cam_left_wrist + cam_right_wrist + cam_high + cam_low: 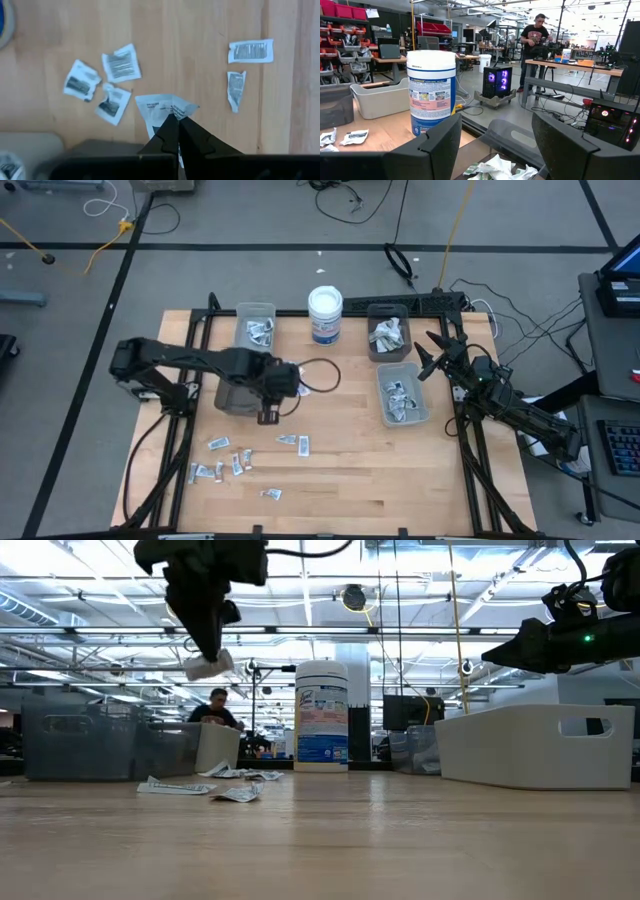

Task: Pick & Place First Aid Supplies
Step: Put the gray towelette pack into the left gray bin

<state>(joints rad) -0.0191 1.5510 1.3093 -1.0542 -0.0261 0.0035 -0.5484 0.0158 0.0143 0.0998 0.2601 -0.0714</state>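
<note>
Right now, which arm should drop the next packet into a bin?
Probably left: its hand is shut on a white packet, lifted above the table near the grey bin. The right hand is open and empty, off by the right-side bins.

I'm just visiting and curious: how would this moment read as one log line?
left gripper: shut on packet, lifted above table | right gripper: open, waiting beside bin

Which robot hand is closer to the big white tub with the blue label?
The left. The left gripper, shut on a packet, hangs in front of the white tub. The open right gripper waits farther off, beside the bins.
</note>
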